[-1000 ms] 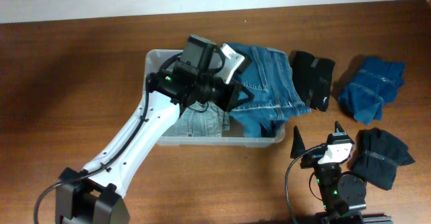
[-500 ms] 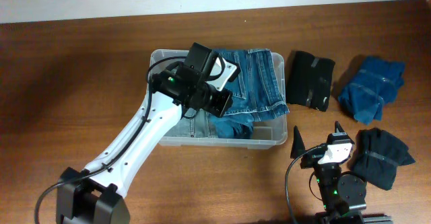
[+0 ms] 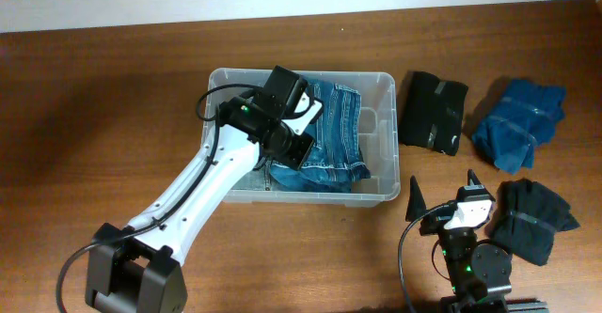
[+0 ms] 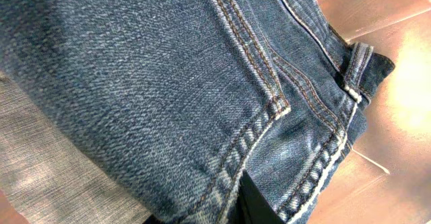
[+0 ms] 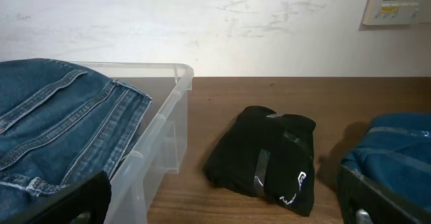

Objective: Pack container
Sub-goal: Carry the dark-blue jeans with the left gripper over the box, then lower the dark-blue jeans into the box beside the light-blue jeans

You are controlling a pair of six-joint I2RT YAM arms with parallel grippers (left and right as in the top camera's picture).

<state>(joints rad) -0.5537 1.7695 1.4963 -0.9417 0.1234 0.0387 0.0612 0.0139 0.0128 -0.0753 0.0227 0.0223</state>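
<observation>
The container [image 3: 381,80], a clear plastic tub, stands mid-table; its right wall shows in the right wrist view [image 5: 165,126]. Folded blue jeans [image 3: 334,134] lie inside it over a pale grey garment [image 4: 40,163]. My left gripper [image 3: 303,136] is down in the tub, shut on the jeans. In the left wrist view denim [image 4: 168,76] fills the frame and one black finger of the left gripper [image 4: 232,207] shows under a fold. My right gripper [image 3: 442,195] is open and empty near the table's front right edge; it frames the right wrist view [image 5: 222,200].
A black taped bundle [image 3: 433,113] lies right of the tub and also shows in the right wrist view [image 5: 269,160]. A blue folded bundle [image 3: 517,123] lies further right, and also shows there [image 5: 397,157]. Another black bundle [image 3: 536,219] sits beside my right arm.
My left gripper has pulled the blue jeans leftward from over the tub's right rim down into the tub. The right arm has not moved.
</observation>
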